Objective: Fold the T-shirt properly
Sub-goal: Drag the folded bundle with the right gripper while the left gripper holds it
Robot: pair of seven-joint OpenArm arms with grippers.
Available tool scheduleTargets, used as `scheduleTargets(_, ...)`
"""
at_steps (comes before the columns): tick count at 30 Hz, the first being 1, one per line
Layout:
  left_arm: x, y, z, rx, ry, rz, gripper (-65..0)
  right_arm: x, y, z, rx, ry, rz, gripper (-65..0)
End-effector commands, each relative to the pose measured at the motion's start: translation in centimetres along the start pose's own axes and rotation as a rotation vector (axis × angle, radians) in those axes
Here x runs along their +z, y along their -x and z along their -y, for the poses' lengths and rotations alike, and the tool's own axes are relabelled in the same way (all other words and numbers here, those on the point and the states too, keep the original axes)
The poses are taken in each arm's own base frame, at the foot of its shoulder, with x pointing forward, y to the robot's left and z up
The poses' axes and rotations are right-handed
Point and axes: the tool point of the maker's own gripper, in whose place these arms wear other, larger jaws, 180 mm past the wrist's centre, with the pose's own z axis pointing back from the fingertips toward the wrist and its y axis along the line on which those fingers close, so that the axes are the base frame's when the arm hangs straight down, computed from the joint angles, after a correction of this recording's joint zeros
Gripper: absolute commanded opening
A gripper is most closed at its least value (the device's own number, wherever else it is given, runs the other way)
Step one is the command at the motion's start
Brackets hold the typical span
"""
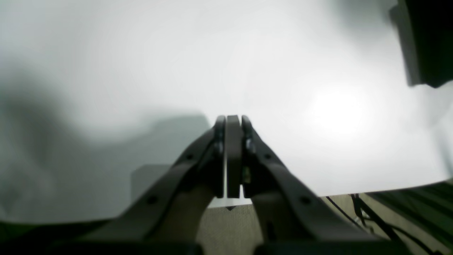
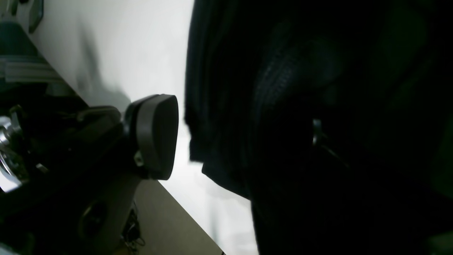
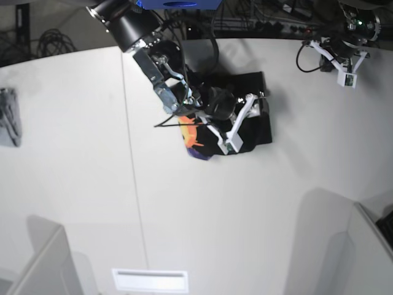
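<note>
T-shirt bunched under my right arm

T-shirt (image 3: 245, 110) lies crumpled on the white table (image 3: 80, 184), a patch of orange and purple print showing at its edge. My right gripper (image 3: 236, 126) sits over it, jaws spread apart (black cloth fills the wrist view). My left gripper (image 1: 233, 122) is pressed together, empty, far off

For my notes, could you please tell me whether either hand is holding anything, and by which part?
Nothing is held. The left hand is shut on nothing; the right hand stands open beside the shirt.

Bright overhead light, glare on white table (image 1: 339, 109), soft shadows, blurry wrist views
</note>
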Motion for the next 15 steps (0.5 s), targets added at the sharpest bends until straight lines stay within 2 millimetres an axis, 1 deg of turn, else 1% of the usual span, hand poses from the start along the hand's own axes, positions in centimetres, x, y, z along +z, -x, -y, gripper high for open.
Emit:
scheduleTargets(1,0.5,-0.6,-0.4,-0.014,-0.007,0.024,-65.0,0.2,-1.8,-1.3,0.025,-0.032,0.047,-22.7)
scheduleTargets(2,0.6,-0.6,-0.7,-0.014,-0.012,0.026,-65.0,0.1,-1.8,-1.6,0.044,-0.036,0.043,-22.7)
scheduleTargets(4,0.6,-0.6,-0.7,-0.017,-0.012,0.025,-65.0,-0.4,-1.3,-2.8,0.094,-0.051,0.017,-22.7)
scheduleTargets(6,0.6,-0.7,-0.7,-0.017,-0.014,0.027,-65.0,-1.0,-0.2,-4.0,0.157,-0.066,-0.023,-22.7)
scheduleTargets(9,0.5,-0.8,-0.7,-0.017,-0.014,0.030,-65.0,-1.7,0.5,-6.4,0.255,-0.098,-0.058,-23.0)
scheduleTargets(12,0.5,-0.9,-0.8,-0.017,-0.015,0.032,-65.0,-1.7,0.4,-8.3,0.357,-0.125,-0.067,-24.5)
scheduleTargets(15,0.5,-0.9,-0.8,-0.017,-0.015,0.032,-65.0,-0.5,-0.6,-10.6,0.429,-0.170,-0.023,-26.6)
